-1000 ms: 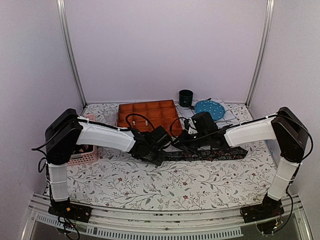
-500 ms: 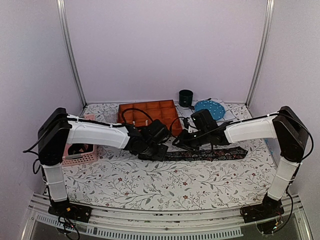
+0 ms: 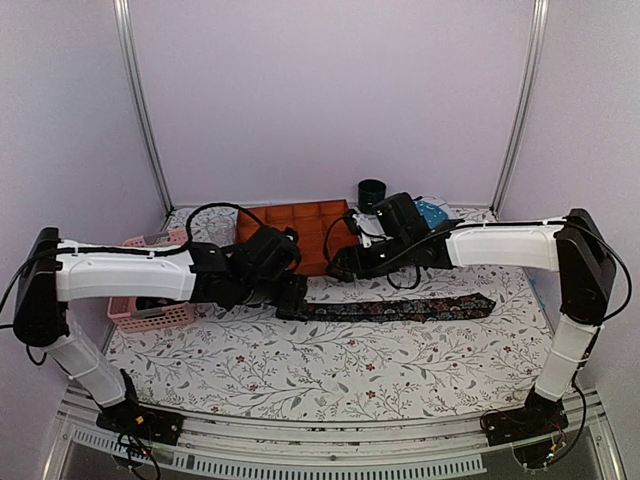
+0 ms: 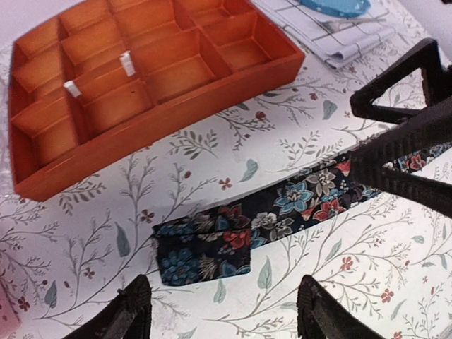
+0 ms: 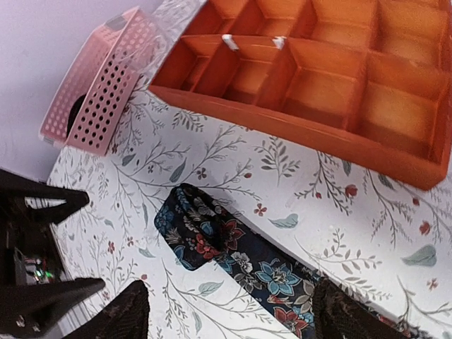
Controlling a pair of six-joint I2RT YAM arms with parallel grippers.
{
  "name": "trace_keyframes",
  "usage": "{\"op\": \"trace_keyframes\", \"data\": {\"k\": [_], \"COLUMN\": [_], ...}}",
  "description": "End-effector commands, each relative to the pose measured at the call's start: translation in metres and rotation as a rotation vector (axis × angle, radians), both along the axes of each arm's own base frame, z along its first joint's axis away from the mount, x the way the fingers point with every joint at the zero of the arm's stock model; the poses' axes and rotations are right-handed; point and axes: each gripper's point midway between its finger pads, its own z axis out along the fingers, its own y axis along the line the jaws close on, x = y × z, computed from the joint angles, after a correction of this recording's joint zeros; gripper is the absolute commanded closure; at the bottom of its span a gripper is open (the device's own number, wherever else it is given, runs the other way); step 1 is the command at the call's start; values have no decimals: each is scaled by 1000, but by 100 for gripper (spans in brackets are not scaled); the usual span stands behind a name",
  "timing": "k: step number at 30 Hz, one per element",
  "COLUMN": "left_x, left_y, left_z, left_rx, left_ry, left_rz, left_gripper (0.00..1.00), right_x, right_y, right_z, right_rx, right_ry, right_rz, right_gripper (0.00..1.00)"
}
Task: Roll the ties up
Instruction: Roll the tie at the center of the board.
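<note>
One tie (image 3: pixel 400 308) of dark floral fabric lies flat across the patterned table, its left end folded over once (image 4: pixel 205 244) (image 5: pixel 198 226). My left gripper (image 3: pixel 292 293) hovers just left of and above that folded end. It is open, and its dark fingertips (image 4: pixel 131 311) frame the fold with nothing between them. My right gripper (image 3: pixel 338 270) hangs above and behind the tie near the orange tray, open and empty, with its fingertips (image 5: pixel 346 314) spread over the fabric. In each wrist view the other gripper shows at the frame's edge.
An orange compartment tray (image 3: pixel 300 220) stands just behind the tie. A pink perforated basket (image 3: pixel 150 310) sits at the left under my left arm. A dark cup (image 3: pixel 372 195) and a blue plate (image 3: pixel 432 212) on folded paper are at the back right.
Both grippers have opened and pulled up and away from the tie. The left arm has swung left, the right arm back toward the tray. The folded end stays on the table.
</note>
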Motion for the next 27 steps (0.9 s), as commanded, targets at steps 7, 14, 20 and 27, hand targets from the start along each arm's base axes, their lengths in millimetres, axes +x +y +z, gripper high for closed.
{"op": "trace_keyframes", "data": {"k": [7, 14, 20, 27], "left_x": [-5, -8, -10, -10], "left_y": [78, 110, 124, 128], "left_z": [22, 13, 7, 1], "left_rx": [-115, -143, -167, -171], "left_ry": [-66, -44, -24, -17], "left_rz": [230, 299, 314, 312], "left_gripper": [29, 28, 28, 27], "right_x": [-22, -9, -8, -13], "right_y": [72, 89, 96, 100], "right_z": [-41, -71, -94, -112], "right_rx": [-199, -277, -306, -338], "right_ry": [-238, -266, -245, -236], "right_rz": [410, 461, 498, 552], "right_gripper": [14, 13, 11, 7]}}
